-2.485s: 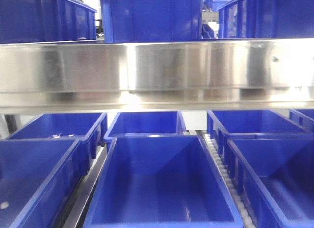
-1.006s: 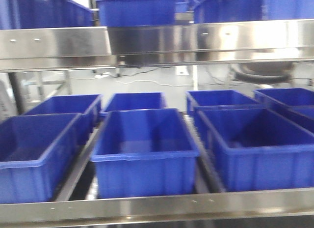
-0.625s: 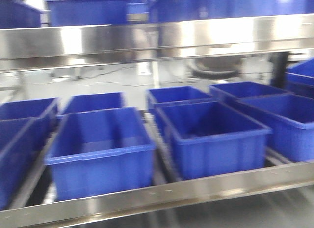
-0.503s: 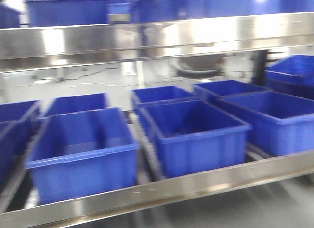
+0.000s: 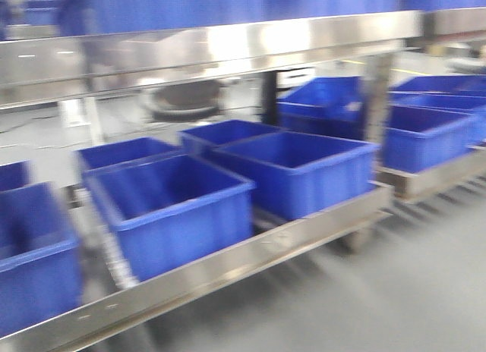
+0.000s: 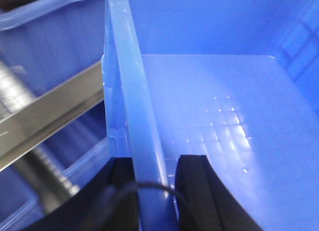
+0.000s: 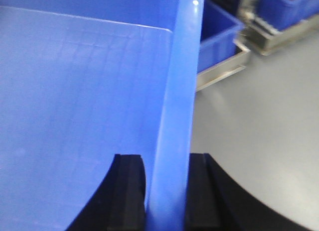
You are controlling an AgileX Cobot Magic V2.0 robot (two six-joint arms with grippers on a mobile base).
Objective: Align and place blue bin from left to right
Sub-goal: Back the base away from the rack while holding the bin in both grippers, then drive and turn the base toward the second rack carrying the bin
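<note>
The blue bin (image 6: 214, 106) fills both wrist views, its empty gridded floor seen from above. My left gripper (image 6: 154, 191) straddles the bin's left wall rim, one black finger (image 6: 122, 191) outside and one inside, shut on it. My right gripper (image 7: 167, 191) clamps the opposite wall of the blue bin (image 7: 75, 91) in the same way, with one finger (image 7: 202, 191) on the outer side over grey floor. Neither gripper nor the held bin shows in the blurred front view.
A steel rack rail (image 5: 228, 261) runs diagonally, with several blue bins (image 5: 171, 208) behind it under an upper steel beam (image 5: 228, 48). A second rack of bins (image 5: 433, 132) stands at the right. Grey floor (image 5: 395, 291) lies at the lower right. A steel rail (image 6: 45, 116) passes left of the held bin.
The front view has pulled back from the shelf and swung right: the racked bins slid leftward in the frame, and the floor and a second rack came into view.
</note>
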